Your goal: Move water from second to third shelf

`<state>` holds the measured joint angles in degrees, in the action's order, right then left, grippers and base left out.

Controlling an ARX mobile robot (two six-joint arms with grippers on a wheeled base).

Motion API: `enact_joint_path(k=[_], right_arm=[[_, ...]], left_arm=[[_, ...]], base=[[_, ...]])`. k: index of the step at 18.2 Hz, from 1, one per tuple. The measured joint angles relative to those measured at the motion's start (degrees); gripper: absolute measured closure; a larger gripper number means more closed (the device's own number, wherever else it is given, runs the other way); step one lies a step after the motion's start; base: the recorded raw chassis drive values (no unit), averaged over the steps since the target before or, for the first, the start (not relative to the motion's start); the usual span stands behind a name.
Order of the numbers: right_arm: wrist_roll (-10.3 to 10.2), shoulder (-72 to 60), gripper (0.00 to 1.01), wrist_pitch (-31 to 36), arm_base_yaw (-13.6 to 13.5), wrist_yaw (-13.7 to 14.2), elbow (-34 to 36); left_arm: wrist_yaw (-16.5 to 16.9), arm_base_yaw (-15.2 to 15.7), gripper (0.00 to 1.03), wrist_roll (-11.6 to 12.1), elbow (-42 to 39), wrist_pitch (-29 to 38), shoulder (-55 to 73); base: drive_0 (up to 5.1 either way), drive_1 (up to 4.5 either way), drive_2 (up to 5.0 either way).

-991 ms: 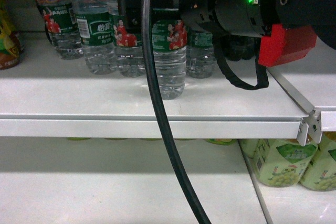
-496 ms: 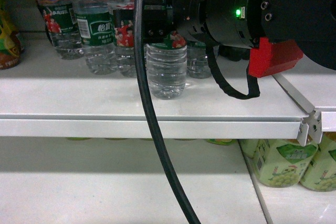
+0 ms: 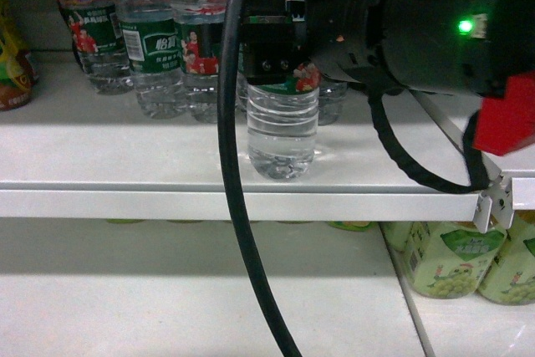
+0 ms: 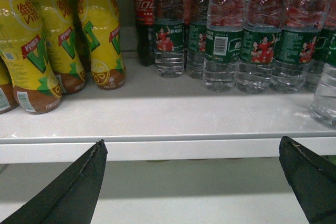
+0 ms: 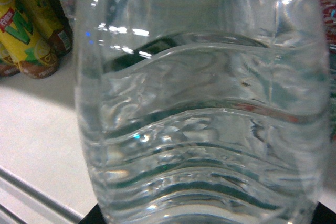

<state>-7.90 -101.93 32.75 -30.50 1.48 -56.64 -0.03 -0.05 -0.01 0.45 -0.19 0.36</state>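
Rt wrist cam: I've got the water bottle [image 5: 202, 108] filling nearly the whole frame, clear ribbed plastic, very close. Upper left, yellow-labelled drink bottles [image 5: 26, 30] stand on the white shelf [image 5: 42, 129] behind it.

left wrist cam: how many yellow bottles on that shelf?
4. Three yellow bottles stand in a row at the left of the shelf. A fourth is cut off by the left edge. More may be hidden behind.
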Motion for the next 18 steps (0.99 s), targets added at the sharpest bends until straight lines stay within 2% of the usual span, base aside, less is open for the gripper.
enact_joint_path(k=[4,7,11,13,15,18], right_arm=[[0.3,8.8,0.56,-0.5,0.5,-0.3,9.8],[1.5,16.3,0.56,-3.1,2.3,-0.5,17.5],[1.6,29.1,0.57,-5.4,7.0,1.2,26.1],[1.6,36.1,0.57,-7.8,10.2,1.8,28.7],[1.9,39.8,0.57,-9.4,12.4,2.3,30.4],[2.0,47.1,0.57,-14.8,18.8,2.4,32.0]], left_arm=[[0.0,0.0,0.05,0.0,0.0,0.0,0.0],[0.0,0.0,0.05,0.0,0.0,0.0,0.0],[0.0,0.0,0.05,0.0,0.0,0.0,0.0],[0.0,0.0,0.05,0.0,0.0,0.0,0.0],[0.0,0.0,0.05,0.0,0.0,0.0,0.0],[0.0,0.0,0.05,0.0,0.0,0.0,0.0]], base=[[0.0,0.00,0.0],[0.0,0.00,0.0],[0.0,0.00,0.0],[0.0,0.00,0.0],[0.0,0.00,0.0],[0.0,0.00,0.0]])
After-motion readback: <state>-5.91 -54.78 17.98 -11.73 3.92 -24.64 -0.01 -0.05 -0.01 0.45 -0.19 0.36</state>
